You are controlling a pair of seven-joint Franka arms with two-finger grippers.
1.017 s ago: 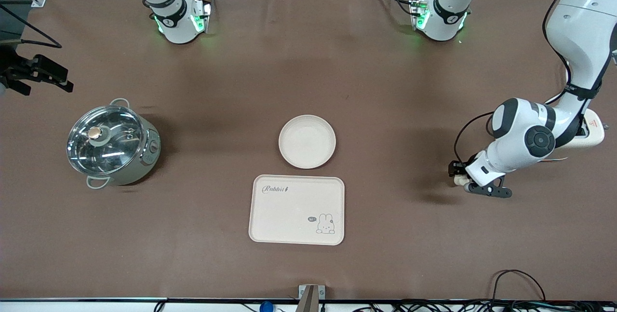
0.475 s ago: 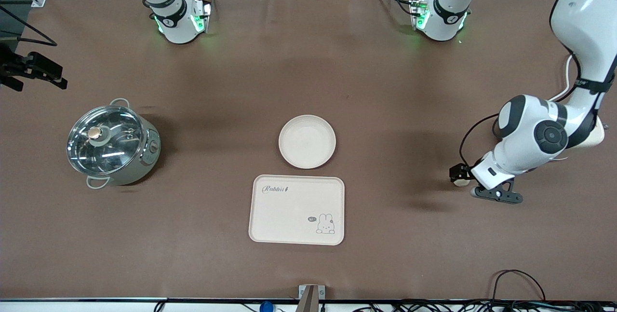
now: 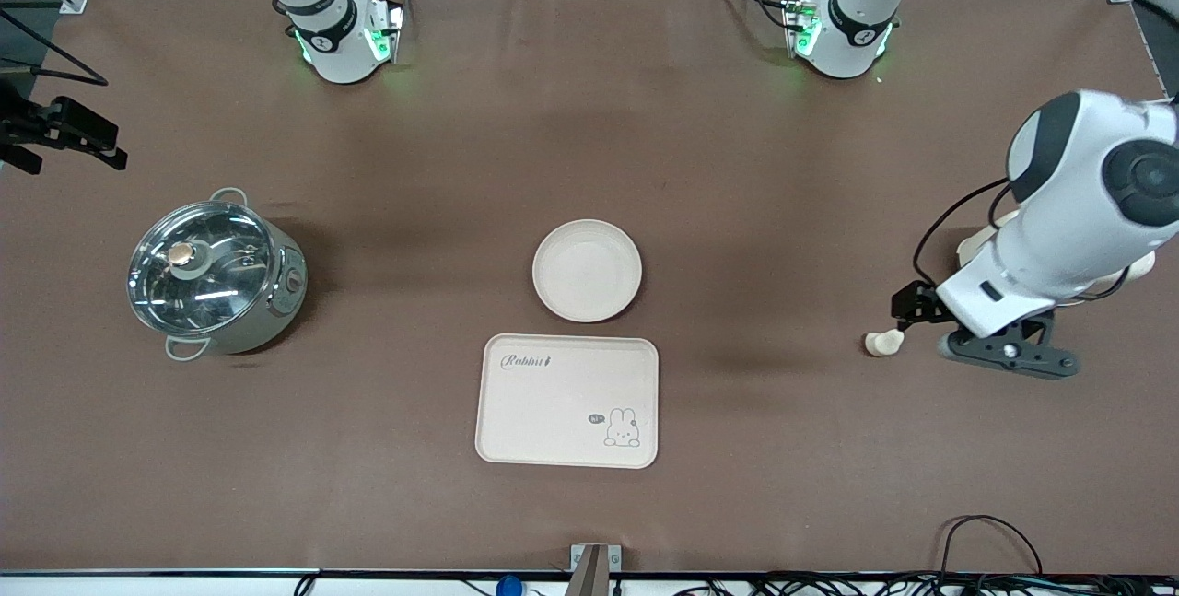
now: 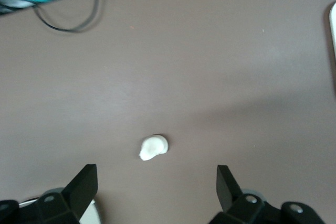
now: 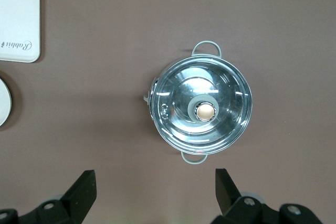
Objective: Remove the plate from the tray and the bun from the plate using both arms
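Note:
The bun [image 3: 884, 342] lies free on the brown table toward the left arm's end; it also shows in the left wrist view [image 4: 154, 147]. My left gripper [image 3: 907, 309] hangs open and empty well above and beside it, with its fingers [image 4: 84, 184] spread wide. The round cream plate [image 3: 587, 270] sits mid-table, just farther from the front camera than the rabbit tray [image 3: 567, 401]. My right gripper [image 3: 64, 131] is open and empty, up in the air at the right arm's end of the table, with its fingers [image 5: 84, 187] wide apart.
A steel pot with a glass lid [image 3: 216, 275] stands toward the right arm's end and shows in the right wrist view [image 5: 202, 109]. A cream toaster [image 3: 1142, 264] is mostly hidden by the left arm. Cables lie along the table's front edge.
My left gripper has let go of the bun, risen, and drawn back toward the left arm's end of the table. The bun stays on the table. My right gripper shifted slightly.

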